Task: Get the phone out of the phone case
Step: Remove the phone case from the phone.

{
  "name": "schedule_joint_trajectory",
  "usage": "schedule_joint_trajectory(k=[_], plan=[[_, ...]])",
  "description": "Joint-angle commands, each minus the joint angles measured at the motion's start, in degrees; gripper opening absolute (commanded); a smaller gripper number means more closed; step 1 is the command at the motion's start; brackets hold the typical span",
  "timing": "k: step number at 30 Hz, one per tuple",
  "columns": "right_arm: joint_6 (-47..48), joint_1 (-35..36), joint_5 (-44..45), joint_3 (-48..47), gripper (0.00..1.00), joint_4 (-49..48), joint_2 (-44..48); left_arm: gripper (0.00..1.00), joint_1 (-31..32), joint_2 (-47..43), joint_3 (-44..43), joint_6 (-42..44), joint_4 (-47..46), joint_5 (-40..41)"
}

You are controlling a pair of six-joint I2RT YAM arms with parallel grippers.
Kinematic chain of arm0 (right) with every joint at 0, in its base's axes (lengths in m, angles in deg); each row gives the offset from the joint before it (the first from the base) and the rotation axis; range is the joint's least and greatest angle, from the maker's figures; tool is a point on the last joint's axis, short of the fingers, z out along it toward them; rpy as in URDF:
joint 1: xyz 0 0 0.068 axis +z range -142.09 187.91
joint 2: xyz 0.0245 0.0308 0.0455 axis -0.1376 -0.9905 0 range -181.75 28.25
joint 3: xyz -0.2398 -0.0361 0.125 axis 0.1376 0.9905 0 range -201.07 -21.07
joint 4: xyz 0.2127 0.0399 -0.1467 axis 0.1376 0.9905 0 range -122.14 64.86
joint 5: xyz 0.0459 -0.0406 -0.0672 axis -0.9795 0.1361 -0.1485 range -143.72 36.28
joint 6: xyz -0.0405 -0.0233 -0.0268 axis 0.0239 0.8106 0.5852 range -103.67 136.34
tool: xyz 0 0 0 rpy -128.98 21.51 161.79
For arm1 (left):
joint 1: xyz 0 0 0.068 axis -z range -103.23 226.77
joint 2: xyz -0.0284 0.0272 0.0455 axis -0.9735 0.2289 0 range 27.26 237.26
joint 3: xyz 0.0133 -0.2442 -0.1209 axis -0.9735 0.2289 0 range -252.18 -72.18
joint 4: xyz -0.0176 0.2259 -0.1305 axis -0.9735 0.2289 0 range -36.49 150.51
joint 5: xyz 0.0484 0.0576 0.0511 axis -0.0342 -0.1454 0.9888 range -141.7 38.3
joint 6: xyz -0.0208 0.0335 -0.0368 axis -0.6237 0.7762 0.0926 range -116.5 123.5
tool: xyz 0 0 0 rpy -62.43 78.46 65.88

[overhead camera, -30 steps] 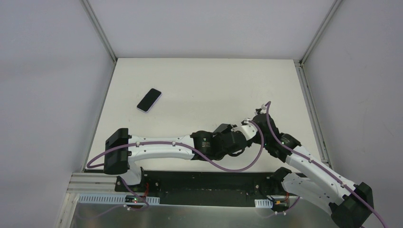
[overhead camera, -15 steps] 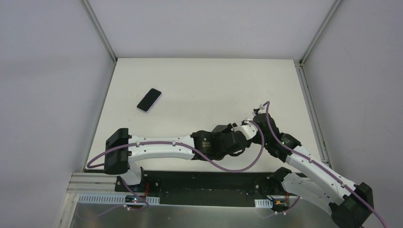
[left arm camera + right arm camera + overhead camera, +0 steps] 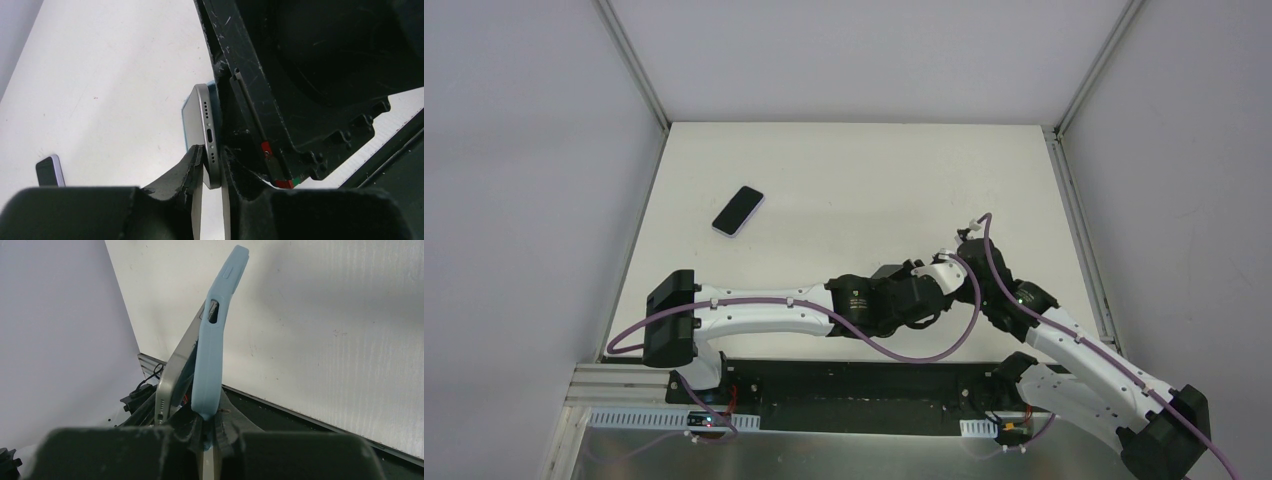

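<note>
left gripper point(image 3: 212, 164): I clamp the phone point(image 3: 209, 125) (bottom edge) | right gripper point(image 3: 207, 424): I clamp the blue case point(image 3: 212, 355)

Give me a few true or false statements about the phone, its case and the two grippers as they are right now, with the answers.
1. The right gripper pinches the light blue phone case. True.
2. The phone sits fully inside the case. False: its port end stands clear of the case, so the two are partly separated.
3. The left gripper is wide open with nothing between its fingers. False: its fingers clamp the phone's port end.
4. A second phone lies flat on the table, apart from both arms. True.
</note>
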Motion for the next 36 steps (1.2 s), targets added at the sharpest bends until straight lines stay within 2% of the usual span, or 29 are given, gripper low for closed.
schedule_joint_trajectory(k=[1, 6, 20, 36], plan=[[0.7, 1.4, -4.8, -2.9, 0.0, -3.7, 2.2, 0.14, -1.1, 1.8, -1.2, 0.2, -0.9, 2.5], [0.8, 1.3, -3.9, -2.5, 0.0, -3.7, 2.5, 0.0, -0.3, 1.0, -1.0, 0.3, -0.9, 3.5], [-2.4, 1.1, 2.3, -0.3, 0.0, -4.9, 2.9, 0.0, 1.9, -3.2, -0.4, 0.6, -1.1, 11.3], [-0.8, 0.2, 5.7, -0.5, 0.0, -2.4, 2.8, 0.0, 3.7, -7.3, 0.6, 2.6, -1.1, 12.1]])
